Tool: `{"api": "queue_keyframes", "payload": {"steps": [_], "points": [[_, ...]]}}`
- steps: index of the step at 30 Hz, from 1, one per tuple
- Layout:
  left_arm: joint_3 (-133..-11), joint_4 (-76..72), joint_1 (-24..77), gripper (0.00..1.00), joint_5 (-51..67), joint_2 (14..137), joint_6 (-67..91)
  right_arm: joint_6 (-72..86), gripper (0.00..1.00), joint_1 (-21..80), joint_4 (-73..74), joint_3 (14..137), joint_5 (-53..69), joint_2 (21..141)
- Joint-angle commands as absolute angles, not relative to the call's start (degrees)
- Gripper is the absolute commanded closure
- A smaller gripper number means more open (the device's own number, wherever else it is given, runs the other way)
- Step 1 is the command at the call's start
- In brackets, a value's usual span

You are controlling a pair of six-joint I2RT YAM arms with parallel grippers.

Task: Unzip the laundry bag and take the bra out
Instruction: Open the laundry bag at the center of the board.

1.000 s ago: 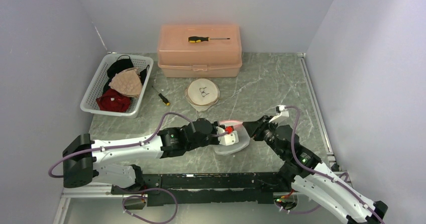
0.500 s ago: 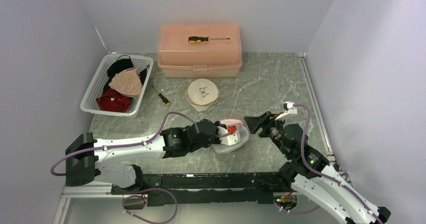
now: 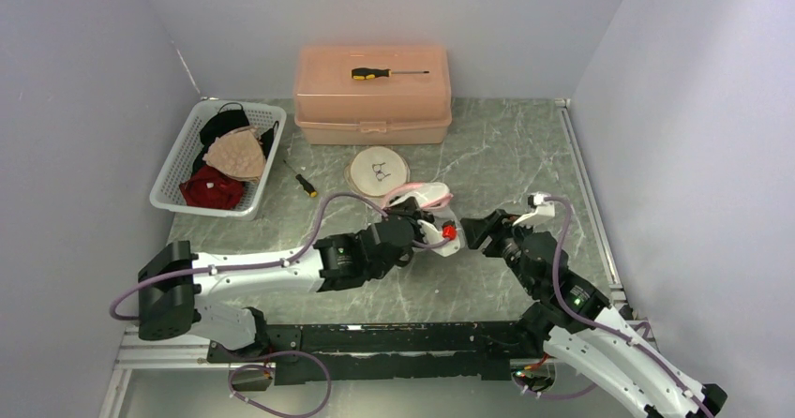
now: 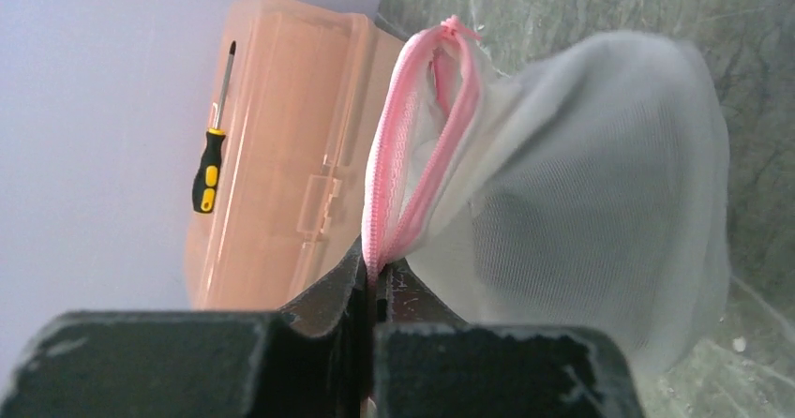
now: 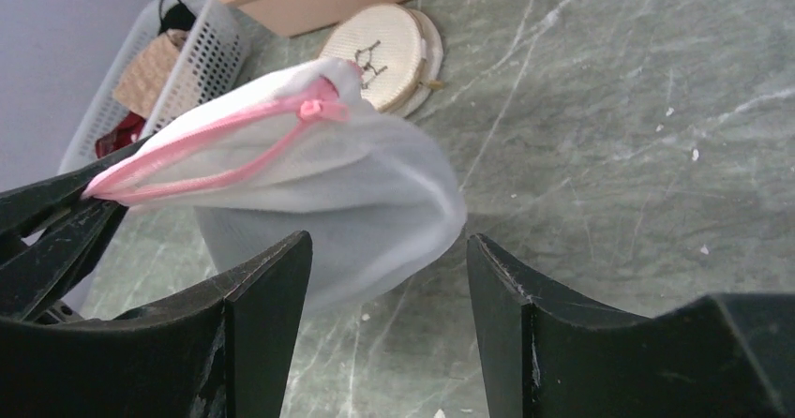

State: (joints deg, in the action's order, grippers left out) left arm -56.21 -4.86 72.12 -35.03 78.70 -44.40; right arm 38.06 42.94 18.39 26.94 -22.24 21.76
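The right claw (image 5: 386, 259) has let go and stands open. The left claw (image 4: 373, 285), pinching the zip (image 4: 403, 156), lifts the seemingly unzipped bag (image 4: 581, 202); bra next.

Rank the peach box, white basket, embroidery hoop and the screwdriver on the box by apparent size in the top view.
1. peach box and white basket: nearly alike, the box perhaps slightly larger
2. embroidery hoop
3. screwdriver
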Motion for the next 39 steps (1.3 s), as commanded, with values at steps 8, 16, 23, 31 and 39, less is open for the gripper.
{"api": "queue_keyframes", "payload": {"steps": [8,16,23,31,39], "points": [[-49.50,-5.13,79.51,0.54,-43.06,82.88,-26.81,37.94,0.35,42.98,15.66,24.00,-22.10,20.51],[-53.05,-0.14,82.34,0.37,-41.26,77.97,-21.84,36.04,0.35,42.93,18.91,26.57,-22.38,20.66],[-54.02,8.20,82.35,0.09,-39.69,69.33,-5.72,31.77,0.35,42.96,20.75,31.10,-20.71,22.47],[-49.73,10.81,70.41,0.07,-21.69,66.32,34.25,25.86,0.36,42.97,21.25,37.66,-15.49,30.46],[-44.52,6.29,57.92,0.07,-10.82,62.82,62.78,28.33,0.36,42.90,16.60,35.69,-15.45,32.53]]}}
